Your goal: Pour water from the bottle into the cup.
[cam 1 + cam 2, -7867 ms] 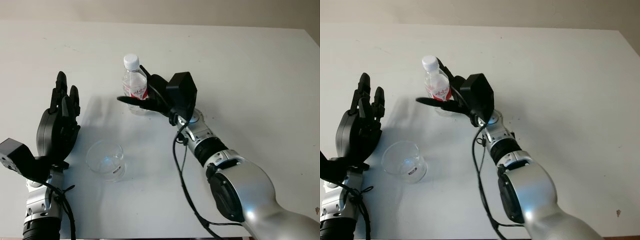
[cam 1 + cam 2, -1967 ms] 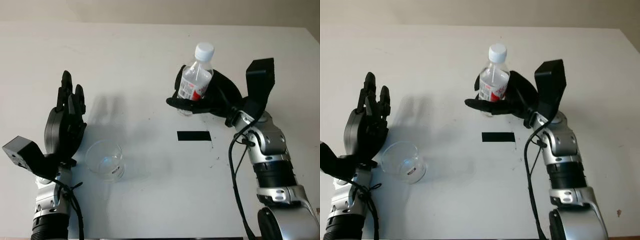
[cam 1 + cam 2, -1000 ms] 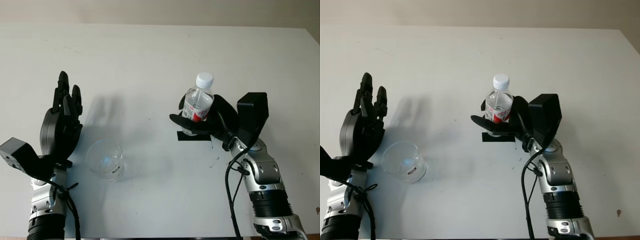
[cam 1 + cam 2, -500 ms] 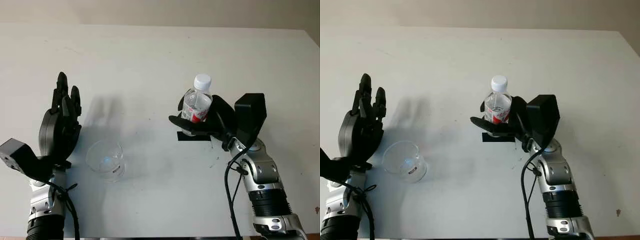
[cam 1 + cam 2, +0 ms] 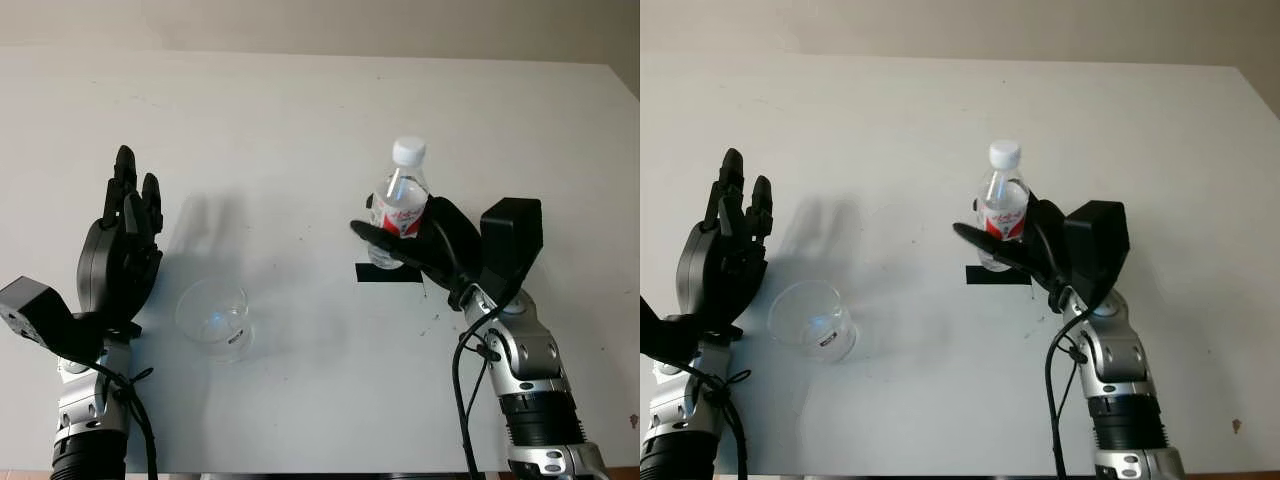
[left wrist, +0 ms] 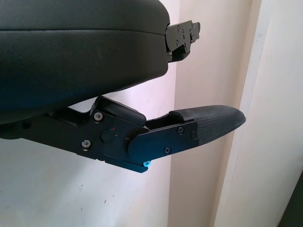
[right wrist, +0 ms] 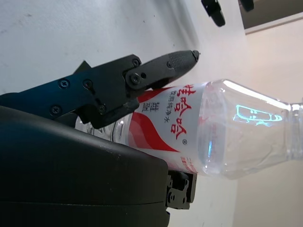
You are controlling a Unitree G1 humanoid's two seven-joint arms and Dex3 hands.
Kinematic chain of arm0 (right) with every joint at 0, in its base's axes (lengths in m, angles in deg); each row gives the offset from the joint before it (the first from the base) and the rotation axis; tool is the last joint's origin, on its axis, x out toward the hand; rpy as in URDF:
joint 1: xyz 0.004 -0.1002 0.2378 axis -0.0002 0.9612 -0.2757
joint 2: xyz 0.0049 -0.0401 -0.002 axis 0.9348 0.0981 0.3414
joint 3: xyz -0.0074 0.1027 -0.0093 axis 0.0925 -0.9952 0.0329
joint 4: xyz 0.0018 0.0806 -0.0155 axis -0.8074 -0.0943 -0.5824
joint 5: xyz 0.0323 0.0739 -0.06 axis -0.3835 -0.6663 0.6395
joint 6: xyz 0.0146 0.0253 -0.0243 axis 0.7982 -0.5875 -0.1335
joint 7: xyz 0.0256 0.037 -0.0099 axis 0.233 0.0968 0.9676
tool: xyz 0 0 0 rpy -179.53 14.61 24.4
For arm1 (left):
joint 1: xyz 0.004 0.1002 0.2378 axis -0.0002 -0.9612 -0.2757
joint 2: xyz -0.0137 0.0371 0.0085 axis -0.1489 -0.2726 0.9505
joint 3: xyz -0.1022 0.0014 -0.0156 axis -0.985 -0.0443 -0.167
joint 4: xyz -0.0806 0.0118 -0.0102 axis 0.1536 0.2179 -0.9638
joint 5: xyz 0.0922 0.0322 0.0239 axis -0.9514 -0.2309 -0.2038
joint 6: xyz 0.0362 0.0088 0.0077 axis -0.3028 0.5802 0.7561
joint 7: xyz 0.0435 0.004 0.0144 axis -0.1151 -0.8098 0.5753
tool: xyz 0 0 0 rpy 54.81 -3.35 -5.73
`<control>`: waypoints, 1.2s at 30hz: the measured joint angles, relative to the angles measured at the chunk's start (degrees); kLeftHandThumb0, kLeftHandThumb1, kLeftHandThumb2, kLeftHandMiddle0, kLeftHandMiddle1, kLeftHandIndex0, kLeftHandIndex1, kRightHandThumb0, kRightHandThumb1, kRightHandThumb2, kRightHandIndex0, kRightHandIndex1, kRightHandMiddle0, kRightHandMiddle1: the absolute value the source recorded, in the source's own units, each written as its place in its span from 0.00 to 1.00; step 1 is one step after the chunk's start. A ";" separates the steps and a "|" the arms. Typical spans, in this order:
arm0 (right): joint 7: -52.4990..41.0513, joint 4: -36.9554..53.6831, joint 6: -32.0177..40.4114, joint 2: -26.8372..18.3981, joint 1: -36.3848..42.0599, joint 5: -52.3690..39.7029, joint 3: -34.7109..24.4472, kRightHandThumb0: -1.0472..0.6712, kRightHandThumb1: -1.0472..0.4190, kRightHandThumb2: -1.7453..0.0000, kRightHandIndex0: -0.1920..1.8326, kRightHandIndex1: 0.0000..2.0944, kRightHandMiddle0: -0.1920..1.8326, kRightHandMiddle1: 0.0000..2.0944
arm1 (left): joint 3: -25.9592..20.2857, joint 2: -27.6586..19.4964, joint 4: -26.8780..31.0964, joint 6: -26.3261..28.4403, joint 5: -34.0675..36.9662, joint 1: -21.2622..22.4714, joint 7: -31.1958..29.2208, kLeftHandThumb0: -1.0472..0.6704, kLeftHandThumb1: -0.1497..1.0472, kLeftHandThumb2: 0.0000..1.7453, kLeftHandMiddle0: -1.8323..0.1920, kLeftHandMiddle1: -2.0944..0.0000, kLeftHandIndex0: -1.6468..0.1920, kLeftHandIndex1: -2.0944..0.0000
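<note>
A white worktop [image 5: 300, 110] spreads across the whole scene, faintly scuffed and speckled with small dark marks. A short strip of black tape [image 5: 375, 273] lies flat on it, right of centre. A beige wall [image 5: 300, 20] runs behind its far edge.

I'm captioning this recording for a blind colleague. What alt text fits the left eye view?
The right hand holds a capped water bottle upright above a strip of black tape on a white table. The left hand is open and raised beside an empty clear cup.
</note>
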 measured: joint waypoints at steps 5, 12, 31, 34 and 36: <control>-1.40 0.17 -2.29 -0.13 1.39 0.07 0.06 0.21 0.03 0.97 0.04 0.10 0.04 0.16 | 0.00 -0.01 -0.37 -0.01 0.00 0.02 -0.05 0.15 1.00 0.38 1.00 1.00 1.00 1.00; -4.70 -2.00 -11.40 -1.42 3.41 2.27 1.33 0.11 0.07 0.97 0.00 0.00 0.00 0.00 | -0.08 -0.06 -0.91 -0.07 0.00 0.14 -0.48 0.15 1.00 0.37 1.00 1.00 1.00 1.00; 11.09 -16.98 -37.20 -1.80 3.13 14.27 1.46 0.04 0.04 0.96 0.00 0.00 0.00 0.00 | -0.12 -0.17 -1.24 -0.30 -0.11 0.34 0.35 0.14 1.00 0.37 1.00 1.00 1.00 1.00; 11.85 -18.72 -38.60 -1.73 2.19 13.93 1.23 0.03 0.04 0.97 0.00 0.00 0.00 0.00 | -0.06 -0.16 -1.25 -0.48 -0.12 0.34 0.49 0.14 1.00 0.37 1.00 1.00 1.00 1.00; 11.75 -19.61 -39.32 -1.50 1.75 12.50 0.70 0.04 0.04 0.97 0.00 0.00 0.00 0.00 | -0.05 -0.16 -1.25 -0.59 -0.11 0.35 0.46 0.14 1.00 0.37 1.00 1.00 1.00 1.00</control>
